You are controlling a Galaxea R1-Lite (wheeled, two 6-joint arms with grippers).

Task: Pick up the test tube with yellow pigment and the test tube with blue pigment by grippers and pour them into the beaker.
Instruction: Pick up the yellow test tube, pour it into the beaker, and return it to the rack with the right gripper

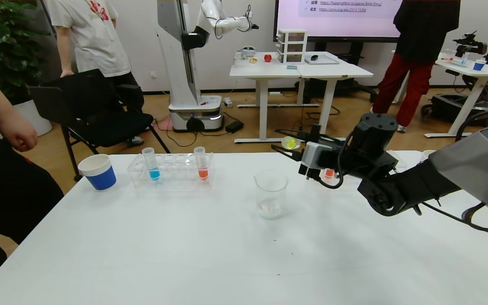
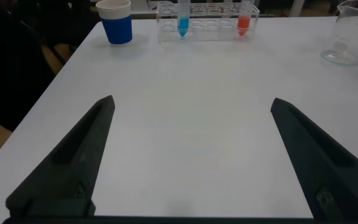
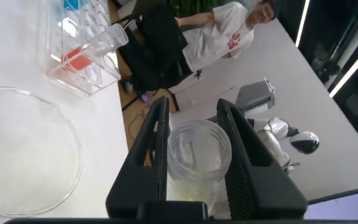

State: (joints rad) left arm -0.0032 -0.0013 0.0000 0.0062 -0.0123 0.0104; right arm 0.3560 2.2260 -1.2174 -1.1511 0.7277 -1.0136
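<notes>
My right gripper (image 1: 288, 148) is shut on the test tube with yellow pigment (image 1: 289, 142) and holds it tipped on its side in the air, just beyond and to the right of the beaker (image 1: 271, 192). In the right wrist view the tube (image 3: 194, 158) sits between the fingers (image 3: 157, 143), with the beaker (image 3: 23, 149) below and beside it. The test tube with blue pigment (image 1: 154, 167) stands in the clear rack (image 1: 172, 171) at the back left. My left gripper (image 2: 192, 102) is open and empty over bare table near the front; it is out of the head view.
An orange-red tube (image 1: 202, 166) stands in the same rack, and another (image 1: 329, 173) shows behind my right arm. A blue-and-white paper cup (image 1: 98, 171) stands at the back left corner. People, a chair and other tables are beyond the far edge.
</notes>
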